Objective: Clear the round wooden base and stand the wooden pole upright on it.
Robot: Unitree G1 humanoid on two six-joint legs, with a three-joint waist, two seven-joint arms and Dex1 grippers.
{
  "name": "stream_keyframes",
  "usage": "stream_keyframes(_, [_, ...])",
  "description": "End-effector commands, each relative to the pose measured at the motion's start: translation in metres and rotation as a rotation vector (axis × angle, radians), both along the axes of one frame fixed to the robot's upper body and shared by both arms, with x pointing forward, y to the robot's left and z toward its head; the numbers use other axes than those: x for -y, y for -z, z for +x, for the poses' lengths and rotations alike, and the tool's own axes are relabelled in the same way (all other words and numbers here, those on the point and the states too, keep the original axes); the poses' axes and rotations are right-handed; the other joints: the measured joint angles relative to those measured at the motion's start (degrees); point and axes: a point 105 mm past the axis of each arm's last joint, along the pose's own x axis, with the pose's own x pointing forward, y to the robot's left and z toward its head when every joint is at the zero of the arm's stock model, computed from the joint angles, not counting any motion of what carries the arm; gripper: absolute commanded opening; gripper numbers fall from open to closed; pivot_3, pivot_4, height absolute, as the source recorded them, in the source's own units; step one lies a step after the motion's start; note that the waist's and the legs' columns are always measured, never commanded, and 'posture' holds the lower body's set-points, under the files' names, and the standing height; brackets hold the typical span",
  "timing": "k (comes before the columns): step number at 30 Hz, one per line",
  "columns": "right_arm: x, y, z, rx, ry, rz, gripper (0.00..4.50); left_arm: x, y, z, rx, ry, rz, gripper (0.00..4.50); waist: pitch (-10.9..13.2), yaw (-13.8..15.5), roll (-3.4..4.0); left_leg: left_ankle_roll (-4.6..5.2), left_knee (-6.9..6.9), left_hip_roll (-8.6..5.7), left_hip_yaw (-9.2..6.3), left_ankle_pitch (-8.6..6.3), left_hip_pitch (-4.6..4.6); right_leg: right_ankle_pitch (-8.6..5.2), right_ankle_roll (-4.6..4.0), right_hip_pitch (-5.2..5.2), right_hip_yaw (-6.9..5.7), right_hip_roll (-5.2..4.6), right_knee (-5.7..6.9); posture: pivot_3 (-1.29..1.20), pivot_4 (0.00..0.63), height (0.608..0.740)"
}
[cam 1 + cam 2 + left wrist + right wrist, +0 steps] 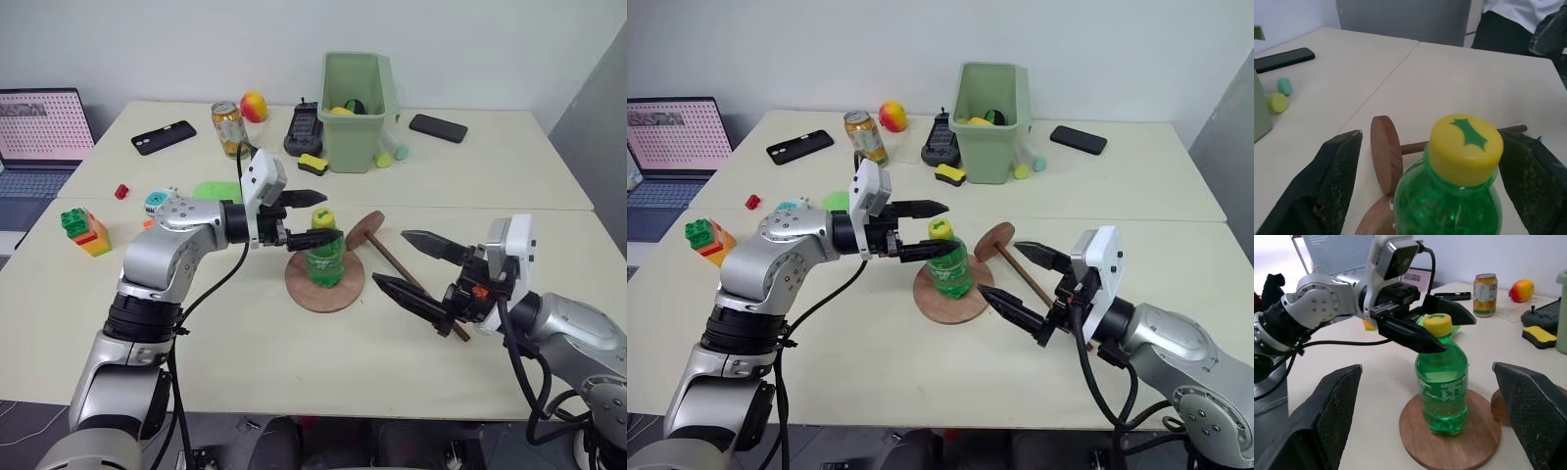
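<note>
Green bottle (325, 257) upright on round wooden base (324, 284), straddled at neck by open left gripper (312, 217), wooden pole (411, 284) lying alongside, right gripper (413, 264) spread, empty.

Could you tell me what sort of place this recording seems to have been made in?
Probably an office or lab room used for robot trials: plain white tables pushed together, an open laptop at one side, and assorted test props such as toy blocks, a drink can and a green bin.

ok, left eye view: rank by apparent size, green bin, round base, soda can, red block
1. green bin
2. round wooden base, though nearer the camera, so unsure
3. soda can
4. red block
</note>
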Motion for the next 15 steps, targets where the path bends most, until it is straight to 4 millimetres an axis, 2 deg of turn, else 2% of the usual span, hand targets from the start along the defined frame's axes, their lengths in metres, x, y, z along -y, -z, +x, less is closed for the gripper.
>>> stream_keyframes(1, [-0.0032,-0.0114,-0.0045,0.03,-0.002,0.03,4.5,0.0039,-0.002,-0.0073,-0.018,0.072,0.033,3.22,0.0,0.0,0.0,0.0,0.0,0.0,-0.01,0.0,0.0,0.0,0.0,0.0,-0.01,0.0,0.0,0.0,0.15,0.74])
stream_keyframes(6, [-0.0028,-0.0133,0.0002,0.025,0.016,0.042,4.5,0.0058,-0.0039,-0.0072,-0.025,0.088,0.03,2.15,0.0,0.0,0.0,0.0,0.0,0.0,-0.01,0.0,0.0,0.0,0.0,0.0,0.0,0.0,0.0,0.0,0.15,0.74])
stream_keyframes(9, [-0.0049,-0.0139,0.0006,0.018,0.02,0.059,4.5,0.0054,-0.0044,-0.0079,-0.03,0.087,0.03,1.69,0.0,0.0,-0.01,0.0,0.0,0.0,0.0,0.0,0.0,0.0,0.0,0.0,0.0,0.0,0.0,0.0,0.15,0.74])
stream_keyframes(11, [-0.0074,-0.0139,0.0006,0.016,0.015,0.061,4.5,0.0048,-0.0044,-0.0081,-0.024,0.083,0.036,1.5,0.0,0.0,0.0,0.0,0.0,-0.01,0.01,0.0,0.01,0.0,0.0,0.0,0.02,0.0,0.0,0.0,0.15,0.74])
stream_keyframes(15, [-0.0093,-0.0152,0.0021,0.013,0.02,0.077,4.5,0.0035,-0.0049,-0.0094,-0.026,0.081,0.035,1.49,0.0,0.0,0.0,0.0,0.0,0.0,-0.01,0.0,0.01,0.0,0.0,0.0,0.01,0.0,0.0,0.0,0.15,0.74])
